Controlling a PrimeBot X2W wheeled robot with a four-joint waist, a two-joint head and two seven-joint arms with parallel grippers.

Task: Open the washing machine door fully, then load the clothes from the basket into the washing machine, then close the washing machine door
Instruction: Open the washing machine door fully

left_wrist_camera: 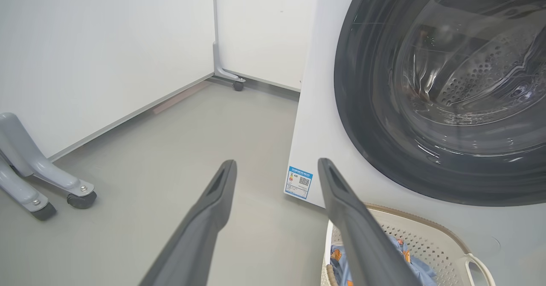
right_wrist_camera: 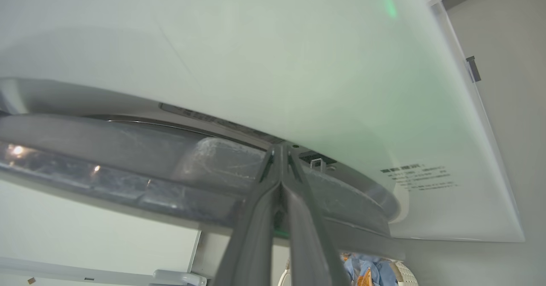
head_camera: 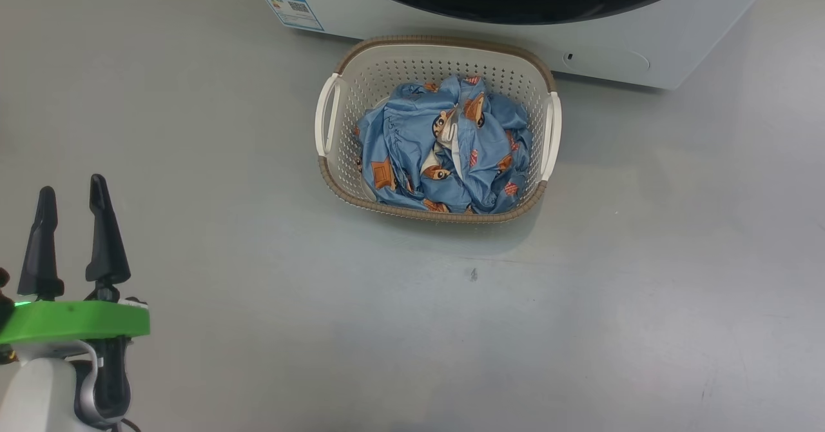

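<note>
Soft, even light falls from above on the floor (head_camera: 193,129); the basket (head_camera: 445,218) casts a faint shadow on its near side. Bright streaks of glare cross the glass of the door (left_wrist_camera: 469,106). Both wrist views bow straight lines near the edges — the right one is hazy, with a green tinge on the white machine (right_wrist_camera: 298,64).

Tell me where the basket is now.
The basket sits on the floor, upper middle of the head view, just before the washing machine, with the clothes inside.
</note>
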